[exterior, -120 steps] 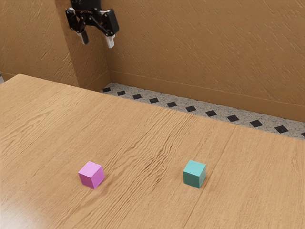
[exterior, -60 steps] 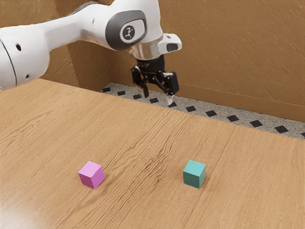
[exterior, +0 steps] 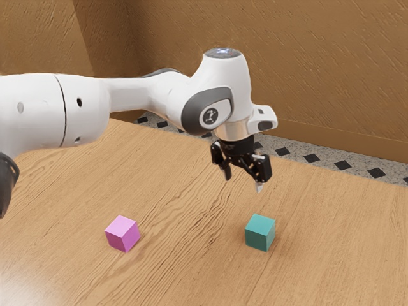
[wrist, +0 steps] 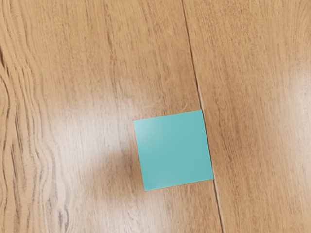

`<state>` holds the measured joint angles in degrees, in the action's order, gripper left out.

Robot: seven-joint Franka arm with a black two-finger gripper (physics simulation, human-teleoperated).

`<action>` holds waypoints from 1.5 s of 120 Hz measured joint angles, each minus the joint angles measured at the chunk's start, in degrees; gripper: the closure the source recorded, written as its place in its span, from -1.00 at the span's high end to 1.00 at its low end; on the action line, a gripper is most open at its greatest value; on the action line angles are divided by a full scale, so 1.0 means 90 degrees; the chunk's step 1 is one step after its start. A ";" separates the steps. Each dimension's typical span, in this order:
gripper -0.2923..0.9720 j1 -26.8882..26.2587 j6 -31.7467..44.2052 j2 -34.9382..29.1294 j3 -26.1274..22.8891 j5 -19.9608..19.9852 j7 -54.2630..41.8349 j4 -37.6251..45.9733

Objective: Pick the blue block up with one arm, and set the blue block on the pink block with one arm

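Observation:
A teal-blue block (exterior: 260, 232) rests on the wooden table, toward the exterior view's right. A pink block (exterior: 122, 233) sits apart from it, toward the exterior view's left. My black gripper (exterior: 244, 181) hangs open in the air just above the teal-blue block and slightly behind it, fingers pointing down with nothing between them. In the wrist view the teal-blue block (wrist: 173, 149) lies flat on the wood right under my hand, its top face square to the camera.
The wooden table (exterior: 159, 191) stretches wide around both blocks. Behind its far edge runs a speckled floor strip with black diamonds (exterior: 299, 153) and brown walls. My white arm (exterior: 115, 115) comes in from the exterior view's left.
My arm has swept down and toward the exterior view's right, from the far upper corner to just above the teal-blue block. Both blocks have stayed where they were.

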<state>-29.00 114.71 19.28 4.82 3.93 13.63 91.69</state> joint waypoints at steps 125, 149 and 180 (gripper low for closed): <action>0.51 -0.0282 0.1606 0.0920 0.0029 0.0161 0.0126 0.0771; 0.51 -0.0247 0.1640 0.1103 0.0022 0.0162 0.0131 0.0636; 0.51 -0.0235 0.1655 0.1380 0.0019 0.0181 0.0126 0.0452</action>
<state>-31.11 129.61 31.71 4.99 5.56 14.76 95.76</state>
